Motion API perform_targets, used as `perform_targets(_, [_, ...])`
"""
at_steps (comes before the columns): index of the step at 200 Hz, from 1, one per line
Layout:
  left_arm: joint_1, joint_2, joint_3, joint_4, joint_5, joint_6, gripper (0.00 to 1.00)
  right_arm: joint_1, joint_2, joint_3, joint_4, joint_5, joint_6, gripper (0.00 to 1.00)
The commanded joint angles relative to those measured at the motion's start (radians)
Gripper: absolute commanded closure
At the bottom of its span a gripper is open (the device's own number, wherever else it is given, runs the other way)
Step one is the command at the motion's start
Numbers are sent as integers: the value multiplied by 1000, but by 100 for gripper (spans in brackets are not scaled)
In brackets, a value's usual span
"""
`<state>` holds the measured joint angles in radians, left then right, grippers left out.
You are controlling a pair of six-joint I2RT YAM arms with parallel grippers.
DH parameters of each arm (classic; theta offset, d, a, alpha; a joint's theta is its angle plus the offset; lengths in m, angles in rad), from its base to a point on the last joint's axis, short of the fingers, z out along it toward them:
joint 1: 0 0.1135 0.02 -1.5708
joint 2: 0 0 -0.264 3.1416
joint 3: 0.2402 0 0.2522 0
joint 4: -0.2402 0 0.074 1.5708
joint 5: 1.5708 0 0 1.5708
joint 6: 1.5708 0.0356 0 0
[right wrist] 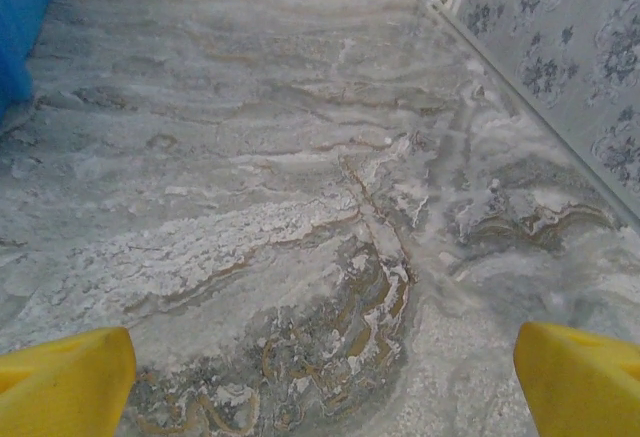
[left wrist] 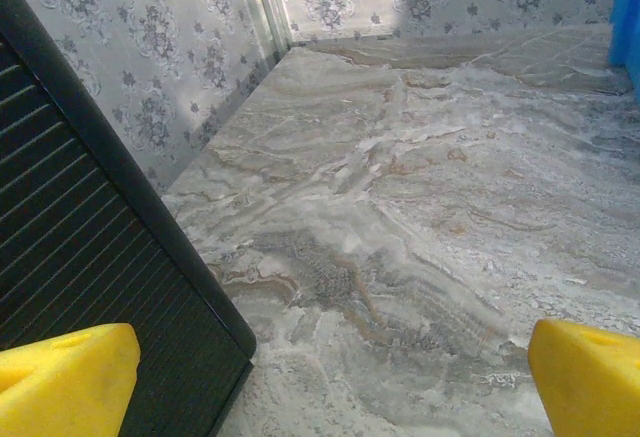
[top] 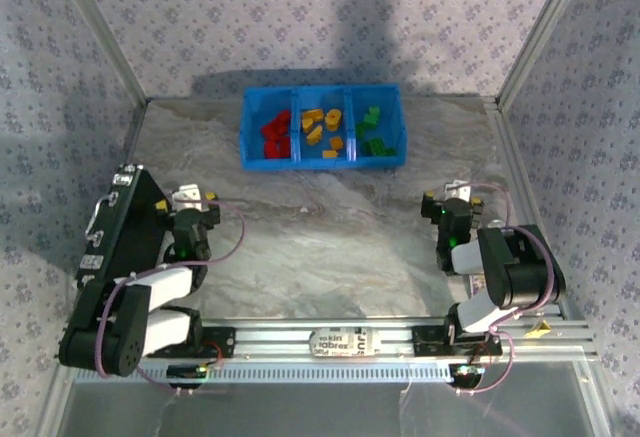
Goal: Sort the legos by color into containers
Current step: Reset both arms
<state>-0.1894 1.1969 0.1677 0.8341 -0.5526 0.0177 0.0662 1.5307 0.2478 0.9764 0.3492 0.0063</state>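
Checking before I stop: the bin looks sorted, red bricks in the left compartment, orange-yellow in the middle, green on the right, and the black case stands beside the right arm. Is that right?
Not quite. The black case stands beside the left arm, not the right; the top external view shows it. The blue bin does hold red bricks left, orange-yellow bricks middle, green bricks right.

Blue three-compartment bin (top: 322, 160) holds red, orange-yellow, green legos (top: 322, 129) separately.

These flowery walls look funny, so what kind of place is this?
Probably a robot test booth: two robot arms bolted to an aluminium rail, wallpapered panels fencing a marble-patterned tabletop, and a blue three-compartment bin.
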Motion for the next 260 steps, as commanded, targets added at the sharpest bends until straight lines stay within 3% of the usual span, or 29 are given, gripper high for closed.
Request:
perform_targets(1, [10, 18, 8, 96, 14, 0, 0, -2, 6, 25, 97, -8, -42, 1])
perform_targets(13, [12, 31, 6, 122, 14, 0, 0, -1, -29, 30, 12, -15, 0, 1])
perform_targets(26, [16, 43, 6, 141, 17, -3, 0, -3, -8, 24, 73, -15, -40, 1])
perform_targets(130, [87, 57, -28, 216, 62, -76, 0, -15, -12, 89, -62, -128, -65, 1])
perform_targets(155, [140, 256, -75, 505, 79, -138, 0, -25, -12, 102, -88, -156, -63, 1])
perform_targets(162, [145, 310, -72, 573, 101, -124, 0, -28, -13, 104, -93, -163, -63, 1])
perform_targets(181, [140, 224, -33, 383, 142, -114, 0, -29, -14, 106, -93, -164, -62, 1])
perform_targets(206, [135, 282, -67, 524, 160, -91, 0, -29, -13, 104, -94, -165, -63, 1])
perform_targets(231, [120, 304, -73, 560, 179, -64, 0, -37, -11, 115, -111, -177, -56, 1])
perform_targets(260, [46, 377, -34, 564, 244, 58, 0, -78, -9, 143, -165, -224, -23, 1])
